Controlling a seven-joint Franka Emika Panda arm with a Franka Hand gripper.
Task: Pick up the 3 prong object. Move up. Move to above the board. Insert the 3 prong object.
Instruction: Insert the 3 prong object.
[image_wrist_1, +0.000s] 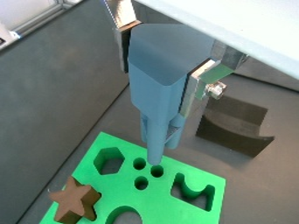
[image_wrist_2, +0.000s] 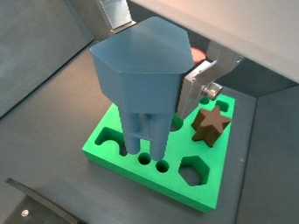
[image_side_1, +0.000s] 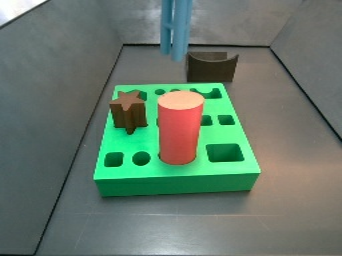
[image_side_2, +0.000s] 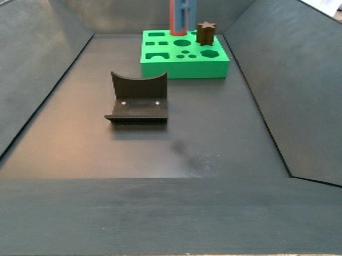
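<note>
Three of four steps looked done: we saw gripper (image_wrist_1: 162, 61) jaws clamped on 3 prong object (image_wrist_1: 158, 83), raised above board (image_wrist_1: 107, 142), prongs over small holes; insertion remained.

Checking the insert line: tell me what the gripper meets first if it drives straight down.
The gripper holds the 3 prong object; its prongs would likely reach the board at the small round holes, though exact alignment is unclear.

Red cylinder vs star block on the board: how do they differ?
The red cylinder is round, bright red and tall; the star block is star-shaped, dark brown and shorter. The cylinder stands near one edge of the board, the star near another. Both stand upright in the green board. The end effector holds the 3 prong object above it.
</note>
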